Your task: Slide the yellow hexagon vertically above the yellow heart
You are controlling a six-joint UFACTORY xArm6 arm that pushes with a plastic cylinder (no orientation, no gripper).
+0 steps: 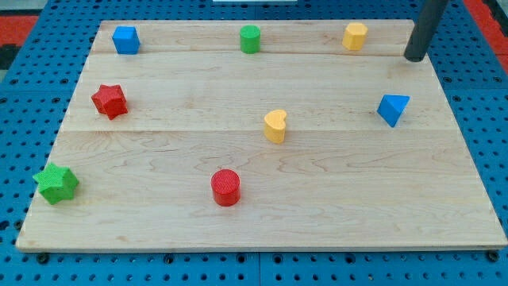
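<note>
While my tip (413, 58) rests near the tabletop's (238, 230) top-right corner, to the right of the yellow hexagon (355, 36) and apart from it, the approach step looks to be in hand — no contact yet. There is no gripper on this arm, only the rod, so nothing is held. The yellow heart (275, 126) sits mid-board, lower and further left. Next, I judge, the tip must meet the hexagon's right side and push it leftward, stopping short of the green cylinder (250, 39).

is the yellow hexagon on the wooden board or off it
On it. The yellow hexagon stands on the wooden board near its top edge, to the view's left of my tip.
</note>
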